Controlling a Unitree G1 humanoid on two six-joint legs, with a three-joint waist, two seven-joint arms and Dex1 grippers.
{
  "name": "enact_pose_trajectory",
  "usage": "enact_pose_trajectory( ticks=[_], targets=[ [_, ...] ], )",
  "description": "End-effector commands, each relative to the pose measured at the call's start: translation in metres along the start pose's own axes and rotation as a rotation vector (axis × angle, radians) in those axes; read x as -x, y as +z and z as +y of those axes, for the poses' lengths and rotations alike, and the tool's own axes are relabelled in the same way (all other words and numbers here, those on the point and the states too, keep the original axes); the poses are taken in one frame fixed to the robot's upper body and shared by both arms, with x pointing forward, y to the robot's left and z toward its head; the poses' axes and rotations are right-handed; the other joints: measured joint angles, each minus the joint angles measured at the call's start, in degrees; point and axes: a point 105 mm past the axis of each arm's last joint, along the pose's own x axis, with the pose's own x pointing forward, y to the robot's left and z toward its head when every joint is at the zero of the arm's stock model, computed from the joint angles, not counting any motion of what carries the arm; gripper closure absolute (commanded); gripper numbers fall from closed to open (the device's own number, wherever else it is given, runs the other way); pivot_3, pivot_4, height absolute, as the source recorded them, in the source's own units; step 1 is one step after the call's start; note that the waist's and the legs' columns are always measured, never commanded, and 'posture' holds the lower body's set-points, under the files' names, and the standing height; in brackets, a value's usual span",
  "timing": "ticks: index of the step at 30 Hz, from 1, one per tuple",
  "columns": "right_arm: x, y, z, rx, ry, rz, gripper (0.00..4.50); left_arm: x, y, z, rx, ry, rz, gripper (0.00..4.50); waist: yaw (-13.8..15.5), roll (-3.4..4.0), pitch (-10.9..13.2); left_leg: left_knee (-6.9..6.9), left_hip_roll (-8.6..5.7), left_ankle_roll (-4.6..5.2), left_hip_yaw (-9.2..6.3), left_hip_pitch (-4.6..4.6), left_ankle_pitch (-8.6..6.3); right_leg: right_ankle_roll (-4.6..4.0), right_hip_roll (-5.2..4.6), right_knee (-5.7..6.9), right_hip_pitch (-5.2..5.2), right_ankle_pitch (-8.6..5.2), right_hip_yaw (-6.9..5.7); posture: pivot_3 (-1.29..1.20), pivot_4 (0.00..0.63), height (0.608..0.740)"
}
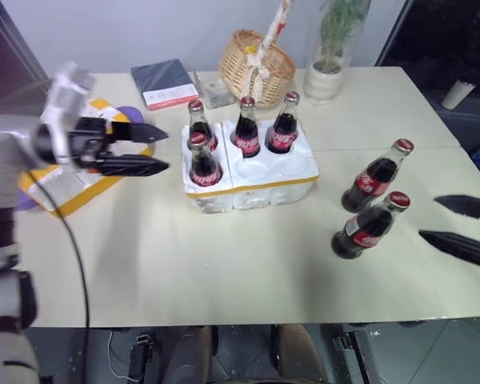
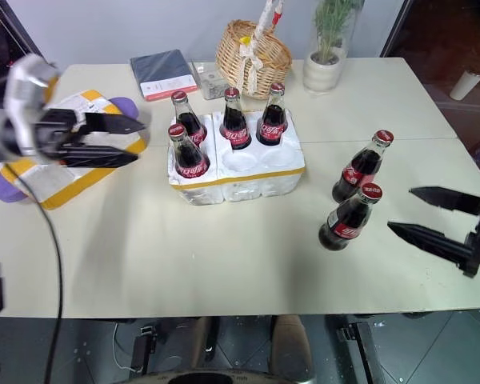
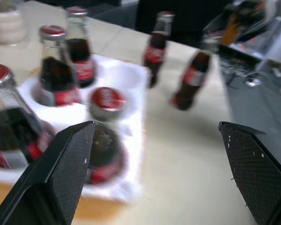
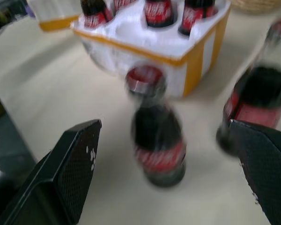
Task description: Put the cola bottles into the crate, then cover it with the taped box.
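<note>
Loading is judged to be the step in hand: four of the six cola bottles are seated, two are left out. Spread across most of the view is the counter [image 1: 224,272]. At its nine o'clock side lies the taped box [image 2: 60,180], flat, its label up, well apart from the crate's open wells and not yet needed. Near the centre stands the crate [image 1: 252,188]; three bottles fill its twelve o'clock row, a fourth bottle [image 1: 203,162] sits in the nine o'clock well of the six o'clock row, and the other two wells are seen bare. At three o'clock from the crate, two loose bottles stand upright on the counter, the farther bottle [image 1: 376,176] and the nearer bottle [image 1: 368,226] close together. The right gripper [image 2: 428,214] is held just at three o'clock of them, fingers spread and empty. The left gripper [image 1: 152,150] hovers at nine o'clock of the crate, fingers released, holding nothing. Next, a closing of the right fingers around the nearer bottle would be called for
</note>
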Motion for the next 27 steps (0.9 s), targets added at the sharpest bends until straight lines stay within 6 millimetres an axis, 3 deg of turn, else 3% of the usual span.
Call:
enact_pose_trajectory(
  ticks=[1,6,13,21,27],
  targets=[
    [-0.004,-0.009,0.016,0.029,0.02,0.011,0.0,-0.007,-0.009,-0.035,-0.072,-0.105,0.116,0.09,0.24,0.03,-0.03,0.0,0.0,0.0,0.0,0.02,0.0,-0.01,-0.01,-0.03,0.05,0.0,0.0,0.0,0.15,0.736],
    [-0.023,-0.027,0.016,0.008,-0.032,-0.023,0.0,-0.033,-0.034,-0.04,-0.129,-0.108,0.145,0.09,0.51,-0.08,-0.08,0.03,0.03,-0.02,0.0,0.06,-0.01,-0.26,0.0,-0.2,0.19,-0.11,-0.01,0.0,0.15,0.736],
    [-0.043,-0.039,0.012,-0.032,-0.073,-0.068,0.0,-0.068,-0.044,-0.041,-0.149,-0.15,0.094,0.09,0.29,-0.08,-0.09,0.0,0.02,-0.01,0.0,0.01,0.0,-0.13,0.01,-0.26,0.14,-0.02,0.0,0.0,0.15,0.736],
    [-0.068,-0.041,0.009,-0.09,-0.045,-0.141,0.0,-0.078,-0.044,-0.037,-0.126,-0.178,0.06,0.09,0.16,-0.06,-0.1,0.0,0.02,-0.01,0.0,0.03,0.0,-0.24,0.03,-0.26,0.14,-0.08,0.0,0.0,0.15,0.736],
    [-0.09,-0.056,-0.001,-0.116,-0.064,-0.112,0.0,-0.085,-0.039,-0.034,-0.144,-0.189,0.046,0.09,0.26,-0.07,-0.1,0.01,0.02,0.0,-0.01,0.01,0.0,-0.16,0.04,-0.27,0.13,-0.04,0.0,0.0,0.15,0.736]
  ],
)
